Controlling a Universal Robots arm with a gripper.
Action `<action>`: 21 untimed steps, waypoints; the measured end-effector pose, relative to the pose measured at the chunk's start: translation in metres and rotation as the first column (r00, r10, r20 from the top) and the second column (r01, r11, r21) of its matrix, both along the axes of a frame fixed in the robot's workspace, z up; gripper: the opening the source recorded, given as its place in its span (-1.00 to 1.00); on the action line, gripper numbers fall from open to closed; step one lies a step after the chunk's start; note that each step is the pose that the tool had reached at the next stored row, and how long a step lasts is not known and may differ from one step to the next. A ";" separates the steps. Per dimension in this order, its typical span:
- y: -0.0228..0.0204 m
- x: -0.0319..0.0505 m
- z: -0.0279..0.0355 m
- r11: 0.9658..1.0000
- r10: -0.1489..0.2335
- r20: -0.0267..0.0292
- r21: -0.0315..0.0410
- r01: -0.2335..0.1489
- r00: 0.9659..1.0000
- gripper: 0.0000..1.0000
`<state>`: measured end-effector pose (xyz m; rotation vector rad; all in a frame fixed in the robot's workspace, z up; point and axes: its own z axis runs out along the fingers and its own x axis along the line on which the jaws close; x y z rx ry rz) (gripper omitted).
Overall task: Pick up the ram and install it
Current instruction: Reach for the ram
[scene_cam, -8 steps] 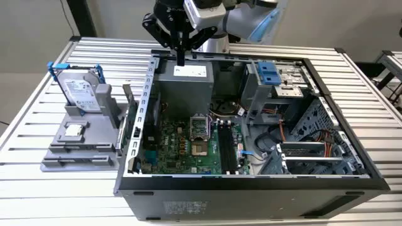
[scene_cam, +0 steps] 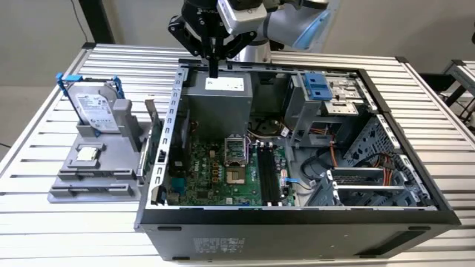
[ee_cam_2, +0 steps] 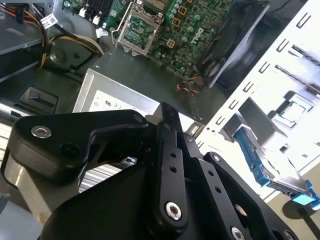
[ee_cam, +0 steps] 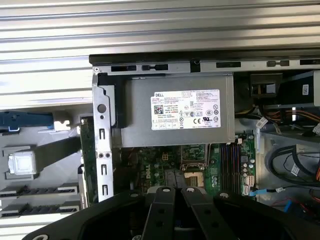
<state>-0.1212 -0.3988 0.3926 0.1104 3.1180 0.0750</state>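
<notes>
Ram (scene_cam: 156, 139): light, stiff, fragile board, upright beside the case (scene_cam: 297, 214); grip its flat faces. Gripper (scene_cam: 213, 71) jaws closed, empty.

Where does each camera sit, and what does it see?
Exterior view: off the arm, looking down into the open computer case; arm and claw hang over its rim.
First wrist view: rides the arm, looks down past the claw at the power supply.
Second wrist view: also on the arm, slanting past the claw.
All three show the power supply.
</notes>
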 end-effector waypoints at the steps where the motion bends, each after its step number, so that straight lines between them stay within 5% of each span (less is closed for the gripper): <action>1: 0.0000 0.0000 0.0000 1.000 0.000 0.000 0.000 0.000 1.000 -1.00; 21: 0.0000 -0.0228 0.0000 1.000 0.000 0.000 0.000 0.000 1.000 -1.00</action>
